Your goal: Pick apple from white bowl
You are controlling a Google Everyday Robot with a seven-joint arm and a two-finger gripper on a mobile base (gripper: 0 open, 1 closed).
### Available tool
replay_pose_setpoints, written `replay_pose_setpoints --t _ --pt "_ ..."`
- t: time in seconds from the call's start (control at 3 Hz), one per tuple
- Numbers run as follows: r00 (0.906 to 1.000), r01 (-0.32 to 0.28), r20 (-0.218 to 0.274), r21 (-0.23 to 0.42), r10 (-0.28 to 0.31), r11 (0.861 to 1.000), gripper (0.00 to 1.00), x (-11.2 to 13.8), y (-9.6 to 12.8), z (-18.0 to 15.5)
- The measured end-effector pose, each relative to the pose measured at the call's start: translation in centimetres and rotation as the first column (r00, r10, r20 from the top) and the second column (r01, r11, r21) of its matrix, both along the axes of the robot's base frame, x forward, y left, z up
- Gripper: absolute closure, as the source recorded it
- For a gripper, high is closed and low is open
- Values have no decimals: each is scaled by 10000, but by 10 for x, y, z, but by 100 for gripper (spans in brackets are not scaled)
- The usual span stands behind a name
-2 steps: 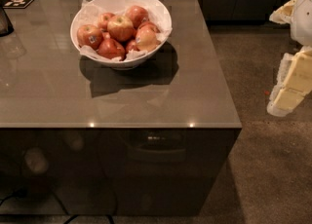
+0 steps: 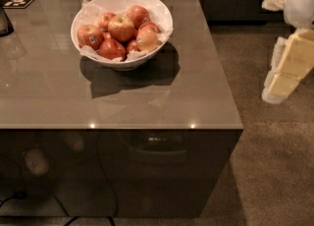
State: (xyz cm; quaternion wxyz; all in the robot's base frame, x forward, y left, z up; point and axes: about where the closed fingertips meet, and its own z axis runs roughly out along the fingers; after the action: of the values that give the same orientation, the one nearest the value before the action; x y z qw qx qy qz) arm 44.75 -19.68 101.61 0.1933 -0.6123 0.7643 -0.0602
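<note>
My hand (image 2: 283,72) hangs right of the table (image 2: 147,102), well apart from the bowl (image 2: 96,7); it is open. The apple (image 2: 121,27) sits mid-bowl. I judge this the approach: next, reach left over it.

The gripper (image 2: 275,91) at the right is blurred, its arm (image 2: 299,4) cut by the edge. A dark object (image 2: 4,22) at far left is cropped too.
</note>
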Motion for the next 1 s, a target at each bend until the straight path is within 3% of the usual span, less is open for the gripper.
replay_pose_setpoints --t 0.67,1.0 --pt "9964 -851 -74 -480 848 9952 0 46 39 29" --pt "9954 -918 255 -384 928 9950 0 50 45 36"
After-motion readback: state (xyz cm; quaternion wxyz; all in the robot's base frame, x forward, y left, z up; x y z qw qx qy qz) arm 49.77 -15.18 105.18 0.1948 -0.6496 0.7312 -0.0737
